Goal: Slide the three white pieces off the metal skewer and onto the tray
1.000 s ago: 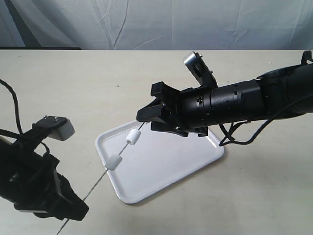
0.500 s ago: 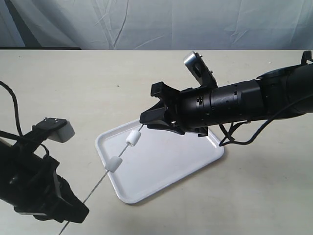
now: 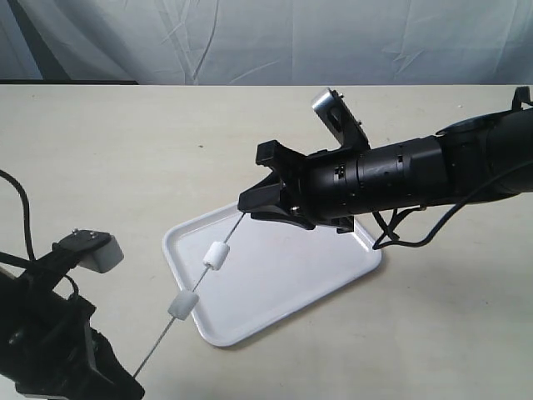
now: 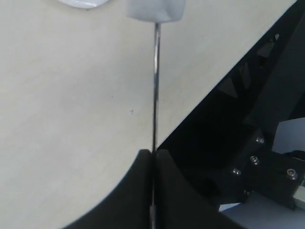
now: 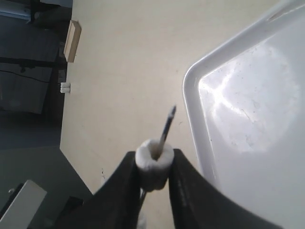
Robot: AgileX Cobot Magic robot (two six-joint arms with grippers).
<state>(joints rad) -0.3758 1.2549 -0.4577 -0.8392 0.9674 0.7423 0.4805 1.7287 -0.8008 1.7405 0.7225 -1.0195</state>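
The thin metal skewer point(image 3: 158, 342) slants from my left gripper point(image 3: 125, 382) at the lower left up to my right gripper point(image 3: 247, 208) over the white tray point(image 3: 283, 287). Two white pieces ride on it, one above the tray point(image 3: 215, 254) and one at the tray's near rim point(image 3: 181, 305). My left gripper point(image 4: 153, 152) is shut on the skewer point(image 4: 155, 86), with a piece point(image 4: 155, 9) further up it. My right gripper point(image 5: 153, 164) is shut on the third white piece point(image 5: 153, 162); the skewer's tip point(image 5: 167, 125) pokes out of it, beside the tray's rim point(image 5: 193, 119).
The tray lies on a pale beige table point(image 3: 125, 150) with a grey cloth backdrop point(image 3: 266, 42) behind. The right arm's black body point(image 3: 400, 179) and its cable hang over the tray's far right corner. A dark floor edge point(image 4: 248, 119) shows in the right wrist view.
The right gripper closed on the top piece. The left arm has drawn down and to the left with the skewer, so the two lower pieces moved away from the right gripper.
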